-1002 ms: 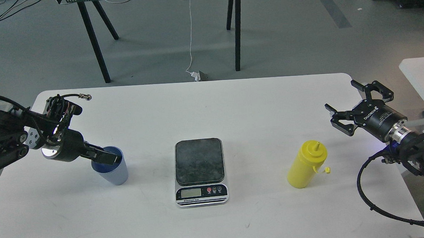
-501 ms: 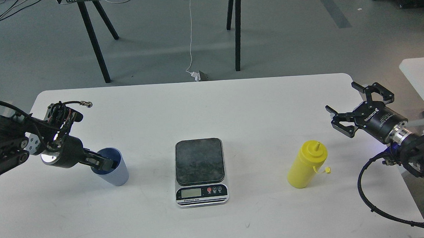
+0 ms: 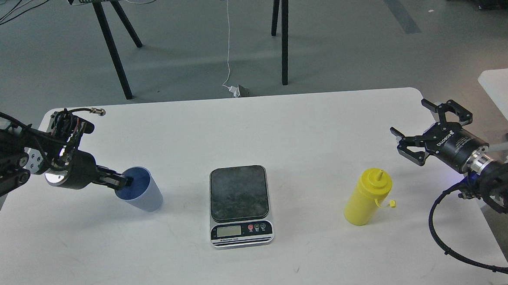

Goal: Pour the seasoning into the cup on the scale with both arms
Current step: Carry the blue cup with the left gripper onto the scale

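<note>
The light-blue cup (image 3: 143, 195) is left of the scale, tilted with its mouth toward my left gripper (image 3: 124, 181), which is shut on the cup's near rim. The scale (image 3: 238, 192) sits at the table's middle with nothing on its dark platform. The yellow seasoning bottle (image 3: 365, 197) stands upright right of the scale, its small tethered cap hanging off to the right. My right gripper (image 3: 409, 120) is open and empty, above and to the right of the bottle, apart from it.
The white table (image 3: 253, 129) ends at its right edge beneath my right arm. A second white surface (image 3: 505, 86) stands at the far right. Black trestle legs (image 3: 114, 50) and a white cable stand on the floor behind the table.
My left gripper has pulled back to the cup's rim and closed on it; the cup has tilted and shifted slightly right and up. The right gripper, bottle and scale have barely moved.
</note>
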